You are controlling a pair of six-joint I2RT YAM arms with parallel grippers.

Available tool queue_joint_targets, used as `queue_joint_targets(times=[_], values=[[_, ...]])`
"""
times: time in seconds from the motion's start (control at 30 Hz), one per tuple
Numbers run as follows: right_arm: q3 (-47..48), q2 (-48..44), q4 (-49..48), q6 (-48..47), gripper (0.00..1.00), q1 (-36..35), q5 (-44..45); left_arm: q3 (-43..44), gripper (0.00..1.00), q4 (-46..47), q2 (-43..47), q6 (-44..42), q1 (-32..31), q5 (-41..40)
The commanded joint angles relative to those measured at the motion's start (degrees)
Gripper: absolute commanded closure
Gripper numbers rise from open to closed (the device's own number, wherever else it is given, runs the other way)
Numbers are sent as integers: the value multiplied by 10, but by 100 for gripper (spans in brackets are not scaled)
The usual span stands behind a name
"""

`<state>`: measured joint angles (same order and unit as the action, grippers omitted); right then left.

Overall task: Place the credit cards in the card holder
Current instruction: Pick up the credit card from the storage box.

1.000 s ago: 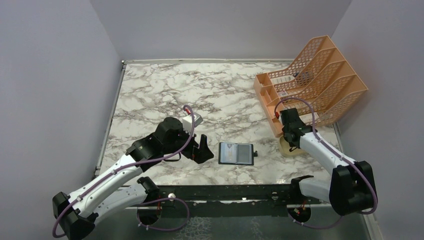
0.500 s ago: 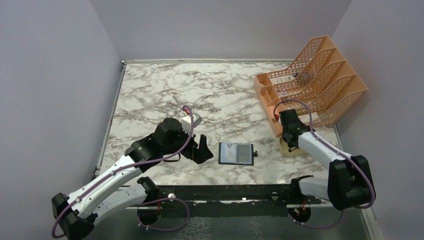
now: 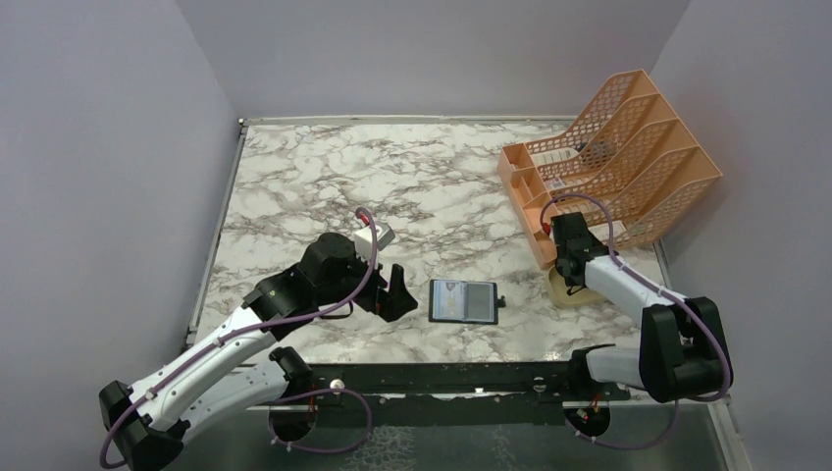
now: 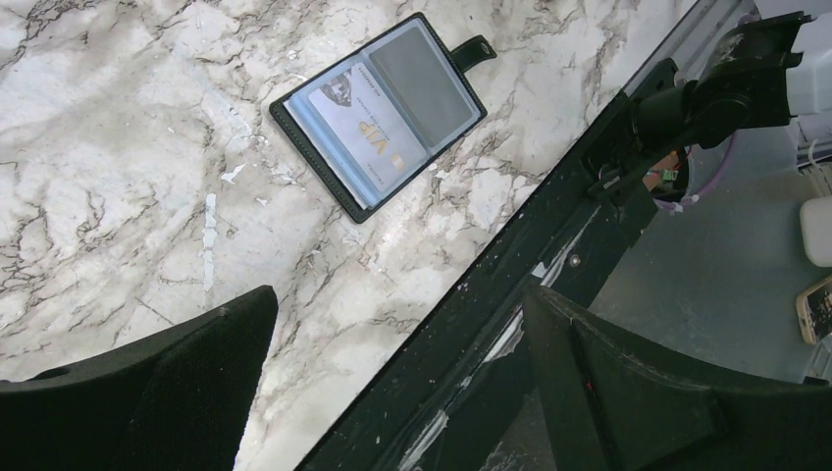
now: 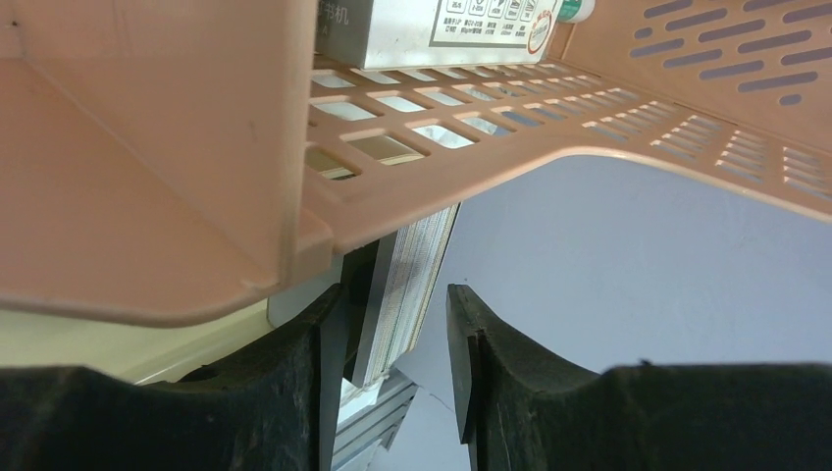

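Observation:
The black card holder (image 3: pixel 463 301) lies open near the table's front edge. A pale blue card (image 4: pixel 358 123) sits in its left half, and the right half (image 4: pixel 424 67) shows a dark empty pocket. My left gripper (image 3: pixel 395 292) is open and empty just left of the holder; it (image 4: pixel 400 304) hangs well above the marble table top. My right gripper (image 3: pixel 571 279) is down at the tan dish (image 3: pixel 559 291). In the right wrist view its jaws (image 5: pixel 394 294) stand narrowly apart around a thin stack of cards (image 5: pixel 410 265) seen edge-on, with a gap on the right side.
The orange mesh file rack (image 3: pixel 628 147) stands at the back right, right behind the dish, and its wall (image 5: pixel 147 147) fills the upper right wrist view. A white printed box (image 5: pixel 461 25) sits in it. The black front rail (image 4: pixel 549 226) borders the table.
The right arm's elbow has swung a little left while its gripper stays at the dish. The left arm has barely shifted. The card holder has not moved.

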<state>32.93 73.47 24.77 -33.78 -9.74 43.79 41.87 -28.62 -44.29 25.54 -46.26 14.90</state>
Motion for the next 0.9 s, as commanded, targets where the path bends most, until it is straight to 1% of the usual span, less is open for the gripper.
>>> queue_joint_targets(times=[0.0,0.27,0.5,0.87], values=[[-4,-8,-26,-12,59,7,-2,8,1,-1,9,-2,-6,-14],[-3,1,-19,1,59,7,-31,8,1,-4,14,-1,-10,-22],[-3,23,-32,6,59,7,-21,9,1,-5,15,-1,-13,-26],[3,13,-22,-1,72,9,-13,11,1,-9,21,0,-17,-34]])
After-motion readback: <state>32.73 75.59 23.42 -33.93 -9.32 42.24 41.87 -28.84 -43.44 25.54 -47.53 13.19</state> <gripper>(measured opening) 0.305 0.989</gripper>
